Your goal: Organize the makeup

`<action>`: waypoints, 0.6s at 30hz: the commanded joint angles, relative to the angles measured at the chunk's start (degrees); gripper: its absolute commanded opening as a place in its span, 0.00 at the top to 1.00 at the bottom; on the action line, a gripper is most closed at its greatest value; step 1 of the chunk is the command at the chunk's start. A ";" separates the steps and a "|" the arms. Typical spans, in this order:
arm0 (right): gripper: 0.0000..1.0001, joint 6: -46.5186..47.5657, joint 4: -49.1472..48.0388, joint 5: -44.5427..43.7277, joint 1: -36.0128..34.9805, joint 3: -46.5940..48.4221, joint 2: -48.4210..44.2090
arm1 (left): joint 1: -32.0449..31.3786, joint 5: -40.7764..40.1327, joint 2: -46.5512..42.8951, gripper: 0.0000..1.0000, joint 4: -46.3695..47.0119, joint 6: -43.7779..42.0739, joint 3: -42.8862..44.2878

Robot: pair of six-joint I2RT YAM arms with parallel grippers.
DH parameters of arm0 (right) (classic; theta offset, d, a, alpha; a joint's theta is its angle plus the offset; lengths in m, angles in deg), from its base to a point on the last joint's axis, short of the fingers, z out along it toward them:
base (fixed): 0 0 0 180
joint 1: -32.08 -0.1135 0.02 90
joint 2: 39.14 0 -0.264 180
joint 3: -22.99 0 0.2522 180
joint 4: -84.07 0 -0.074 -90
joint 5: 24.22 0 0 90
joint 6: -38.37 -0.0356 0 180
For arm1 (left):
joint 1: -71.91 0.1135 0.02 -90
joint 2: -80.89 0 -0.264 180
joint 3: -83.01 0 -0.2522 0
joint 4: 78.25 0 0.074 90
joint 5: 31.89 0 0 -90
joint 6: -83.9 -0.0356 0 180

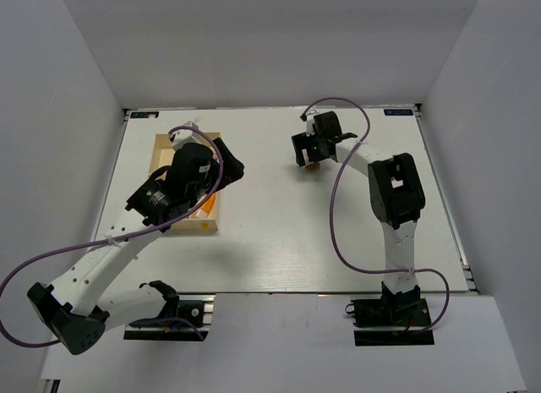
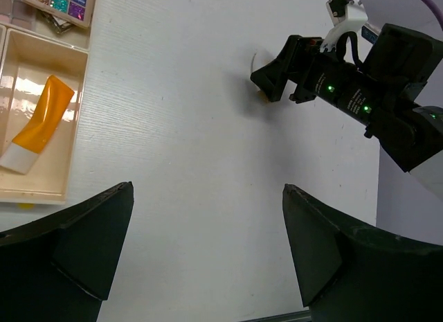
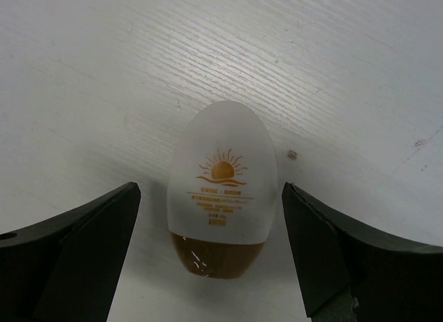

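Observation:
A white egg-shaped sunscreen bottle (image 3: 221, 176) with a brown end and an orange sun print lies on the table. My right gripper (image 3: 210, 188) stands open around it, one finger on each side, neither touching. From above, that gripper (image 1: 311, 159) sits at the back middle of the table. My left gripper (image 2: 208, 190) is open over bare table with nothing between its fingers, just right of the wooden tray (image 2: 34, 195). An orange white-capped tube (image 2: 41, 121) lies in a tray compartment. The multicolour palette (image 2: 59, 2) lies in the compartment behind it.
The wooden tray (image 1: 161, 144) sits at the left of the white table, largely covered by my left arm (image 1: 182, 186). A purple cable (image 1: 338, 215) loops beside the right arm. White walls enclose the table at the back and sides.

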 commanded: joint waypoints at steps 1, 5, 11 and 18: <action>0.11 1.45 -0.77 -7.12 -1.46 2.23 1.43 | 0.01 -1.86 -1.50 0.02 -1.43 1.35 -0.88; 0.11 1.45 0.11 -6.96 -2.34 2.05 2.05 | 0.01 -1.86 -1.33 0.02 -1.61 1.52 -0.88; 0.20 1.01 1.07 -7.40 -3.05 0.12 2.05 | 0.01 -2.47 -1.77 0.02 -1.52 1.44 -0.44; 0.73 4.08 0.29 -7.49 -3.40 -0.67 0.47 | 0.01 -3.00 -2.91 0.02 -1.78 1.70 -0.44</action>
